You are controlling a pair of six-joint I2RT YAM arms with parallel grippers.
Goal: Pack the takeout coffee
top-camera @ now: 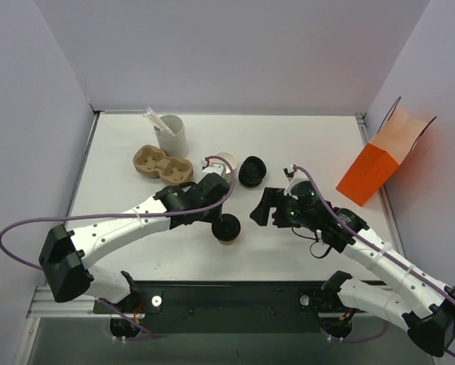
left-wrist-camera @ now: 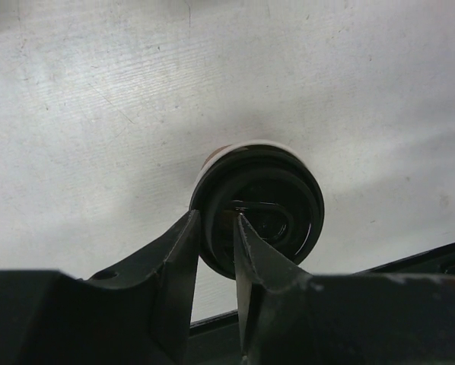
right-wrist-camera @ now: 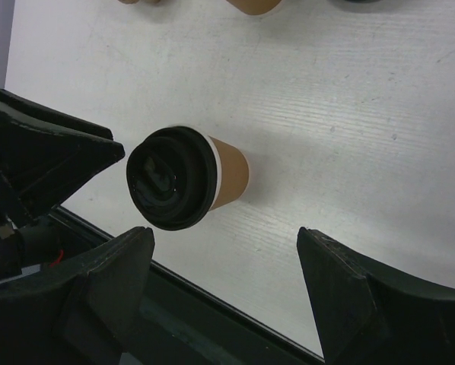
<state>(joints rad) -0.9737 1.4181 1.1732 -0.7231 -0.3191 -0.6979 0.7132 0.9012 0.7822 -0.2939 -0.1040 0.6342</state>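
Takeout coffee [left-wrist-camera: 269, 199] upright beneath left hand [left-wrist-camera: 216, 220], lid just off its fingertips [left-wrist-camera: 174, 258].

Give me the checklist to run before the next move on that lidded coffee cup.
1. Lid seated on the takeout coffee: ok.
2. Cup upright on the table: ok.
3. Left hand clear of the cup: ok, its fingers are just off the lid.
4. Left hand gripping the lid: no.
5. Right hand open: ok, jaws wide apart.
6. Orange bag mouth open: ok.
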